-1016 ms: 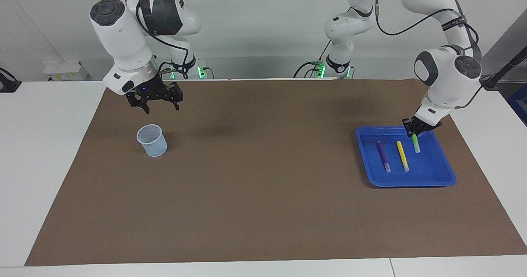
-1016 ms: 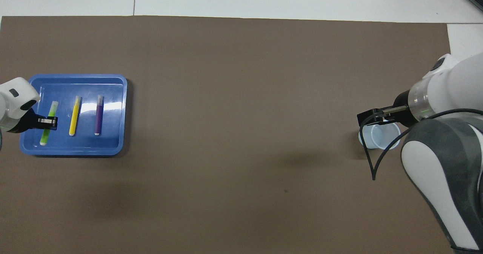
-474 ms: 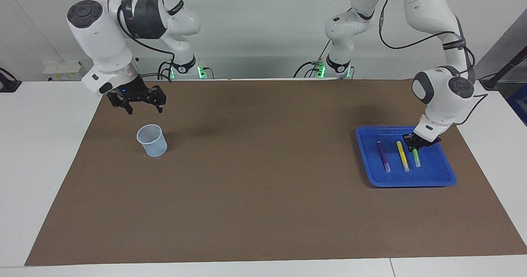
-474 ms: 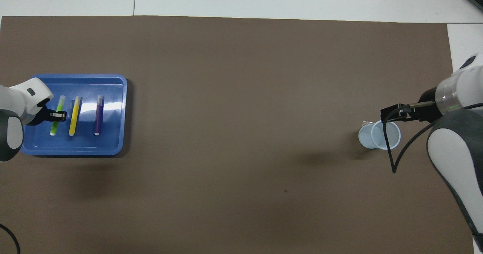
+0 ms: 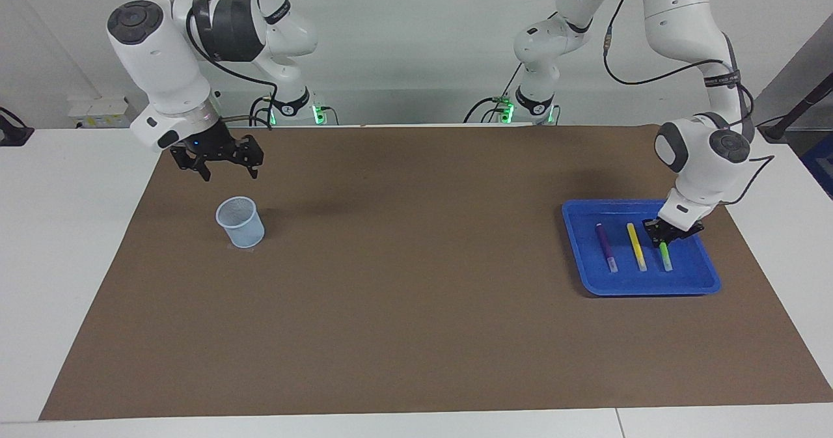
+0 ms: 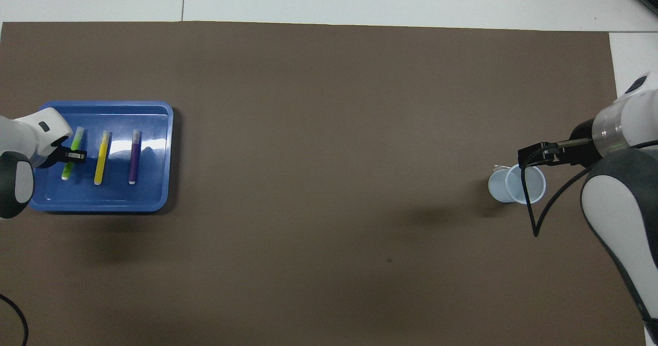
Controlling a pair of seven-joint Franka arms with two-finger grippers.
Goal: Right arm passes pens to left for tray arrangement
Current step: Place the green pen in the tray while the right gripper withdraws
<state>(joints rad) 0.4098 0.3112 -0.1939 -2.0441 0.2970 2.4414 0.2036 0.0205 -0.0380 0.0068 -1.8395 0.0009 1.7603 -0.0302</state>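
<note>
Mesh cup [image 5: 240,222] under right claw [image 5: 222,163] (raised), brown mat [image 5: 416,275]

Pale mesh cup [image 5: 240,221] upright on brown mat [image 5: 416,308], white table [image 5: 65,243] beneath

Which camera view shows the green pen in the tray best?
The overhead view: the green pen shows nearly its whole length in the tray, crossed only by the left gripper. In the facing view, the gripper covers the upper half of the pen.
</note>
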